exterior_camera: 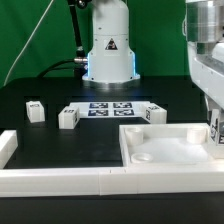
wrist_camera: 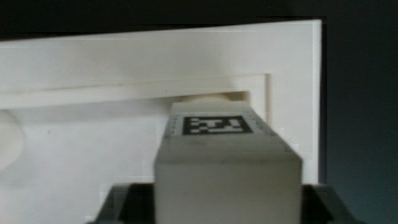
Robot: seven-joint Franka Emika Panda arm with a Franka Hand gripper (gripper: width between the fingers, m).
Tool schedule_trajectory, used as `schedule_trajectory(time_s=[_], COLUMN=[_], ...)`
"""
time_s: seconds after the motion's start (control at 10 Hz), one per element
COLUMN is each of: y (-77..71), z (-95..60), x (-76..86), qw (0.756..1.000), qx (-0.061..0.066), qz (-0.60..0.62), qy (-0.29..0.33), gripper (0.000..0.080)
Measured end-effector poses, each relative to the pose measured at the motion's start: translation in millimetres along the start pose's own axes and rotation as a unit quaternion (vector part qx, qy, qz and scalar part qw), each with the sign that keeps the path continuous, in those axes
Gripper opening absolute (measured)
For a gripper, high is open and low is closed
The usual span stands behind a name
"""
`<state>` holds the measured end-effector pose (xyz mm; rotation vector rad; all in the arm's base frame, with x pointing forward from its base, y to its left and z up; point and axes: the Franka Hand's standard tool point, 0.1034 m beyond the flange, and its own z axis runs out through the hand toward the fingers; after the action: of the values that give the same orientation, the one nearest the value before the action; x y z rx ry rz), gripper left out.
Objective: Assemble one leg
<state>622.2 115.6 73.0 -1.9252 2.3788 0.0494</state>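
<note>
My gripper (exterior_camera: 213, 118) is at the exterior view's right, shut on a white leg (exterior_camera: 217, 131) that carries a black-and-white tag. It holds the leg over the right corner of the large white panel (exterior_camera: 170, 147). In the wrist view the leg (wrist_camera: 221, 150) fills the middle between my dark fingers (wrist_camera: 128, 205), tag facing the camera, with its far end close to the panel's inner corner (wrist_camera: 107, 110). Whether the leg touches the panel is hidden. Three more legs lie on the black table: one far left (exterior_camera: 34, 110), one beside it (exterior_camera: 68, 117), one behind the panel (exterior_camera: 152, 113).
The marker board (exterior_camera: 110, 108) lies in front of the robot base (exterior_camera: 108, 50). A long white rail-like frame (exterior_camera: 60, 180) runs along the table's front edge. The panel has a round socket (exterior_camera: 143, 157) near its left corner.
</note>
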Motion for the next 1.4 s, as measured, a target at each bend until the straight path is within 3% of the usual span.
schedule_trajectory(time_s=[0.1, 0.6, 0.7, 0.8, 1.0, 1.2, 1.4], y=[0.0, -0.6, -0.6, -0.7, -0.7, -0.4, -0.8], z=[0.6, 1.2, 1.2, 1.1, 0.9, 0.1, -1.6], x=[0.8, 1.3, 1.4, 1.0, 1.0, -1.3, -3.4], qw=[0.998, 0.997, 0.998, 0.998, 0.997, 0.979, 0.948], qx=[-0.002, -0.004, -0.004, -0.003, -0.002, -0.007, -0.025], qz=[0.068, 0.081, 0.065, 0.054, -0.081, -0.202, -0.318], qy=[-0.004, -0.02, -0.02, -0.02, -0.02, -0.022, -0.019], gripper=[0.0292, 0.0294, 0.0504, 0.0607, 0.0641, 0.0648, 0.0649])
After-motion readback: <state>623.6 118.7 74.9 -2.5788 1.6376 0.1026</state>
